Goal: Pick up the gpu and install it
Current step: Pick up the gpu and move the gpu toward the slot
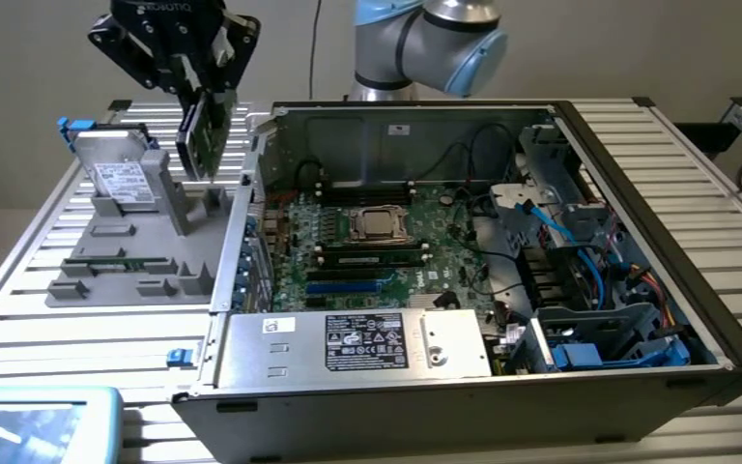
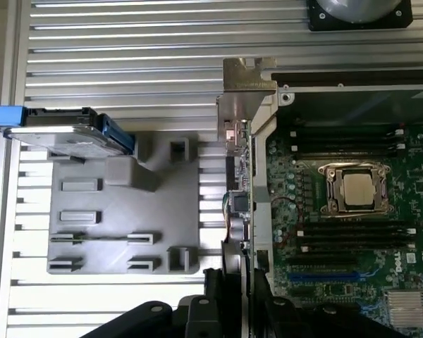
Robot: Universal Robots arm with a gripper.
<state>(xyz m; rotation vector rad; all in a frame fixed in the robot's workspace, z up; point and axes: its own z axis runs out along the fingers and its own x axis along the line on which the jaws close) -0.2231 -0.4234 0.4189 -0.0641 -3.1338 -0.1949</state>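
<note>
Gripper [image 1: 198,93] clasping gpu [image 1: 205,135], slatted table [image 1: 680,179], plain wall [image 1: 23,77]

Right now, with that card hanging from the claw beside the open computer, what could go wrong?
The gripper pinches the gpu only by its upper edge, so the card could tilt or slip. It hangs close to the computer case wall; its metal bracket might catch there. The hard drive standing nearby in the grey holder could be knocked.

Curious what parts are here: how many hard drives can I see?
1. The hard drive stands on edge in the grey holder, at the exterior view's left of the computer case. Others may hide in its bays.
</note>
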